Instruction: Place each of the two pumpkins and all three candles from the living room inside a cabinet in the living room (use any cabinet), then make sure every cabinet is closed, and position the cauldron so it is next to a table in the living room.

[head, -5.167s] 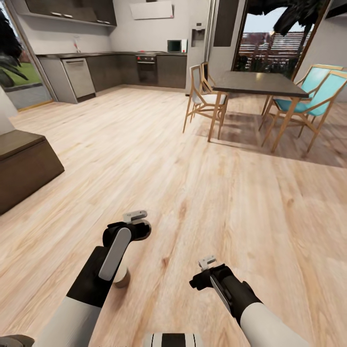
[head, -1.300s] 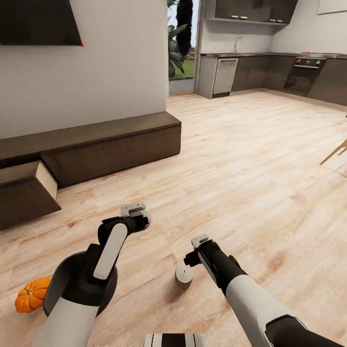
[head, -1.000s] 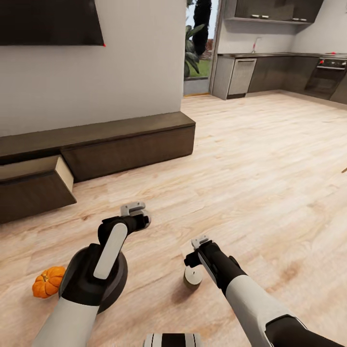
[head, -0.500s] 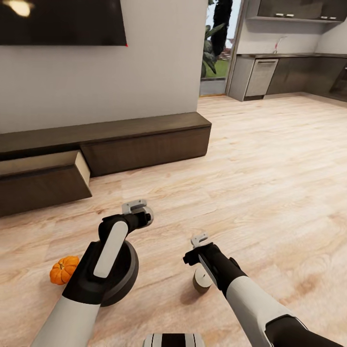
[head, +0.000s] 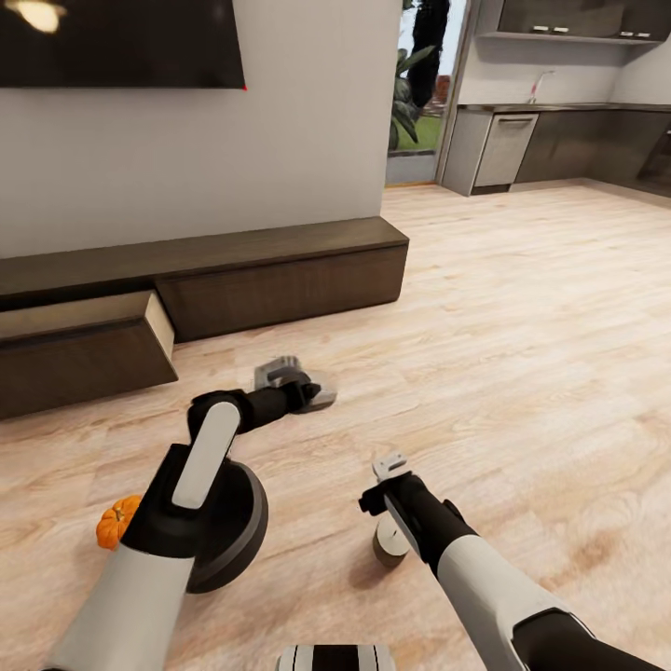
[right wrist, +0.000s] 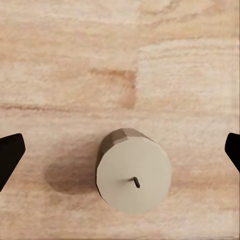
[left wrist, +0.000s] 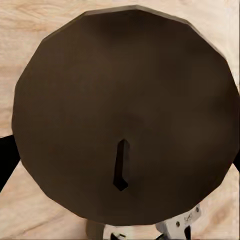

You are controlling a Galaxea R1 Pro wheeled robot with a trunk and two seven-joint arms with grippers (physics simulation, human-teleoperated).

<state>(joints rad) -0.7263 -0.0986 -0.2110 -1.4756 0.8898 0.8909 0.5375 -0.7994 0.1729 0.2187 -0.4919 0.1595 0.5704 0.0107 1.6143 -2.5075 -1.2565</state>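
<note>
Looking down over both arms, I see pale wood plank floor (head: 522, 354) running far back to a kitchen (head: 559, 140) with dark units at the far right. Against the grey wall on the left sits the cabinet (head: 280, 280), long, low and dark brown, with one drawer (head: 89, 349) at its left pulled out; a dark screen (head: 121, 42) hangs above it. The cauldron (head: 238, 522) stands on the floor under my left arm, and a pumpkin (head: 114, 524) lies just beside it on the left. A candle (right wrist: 134, 176) stands upright on the floor directly under my right gripper (head: 390, 466), whose fingertips are spread wide apart at the edges of the right wrist view. My left gripper (head: 296, 380) reaches forward above the floor; I cannot tell whether it is apart or together.
</note>
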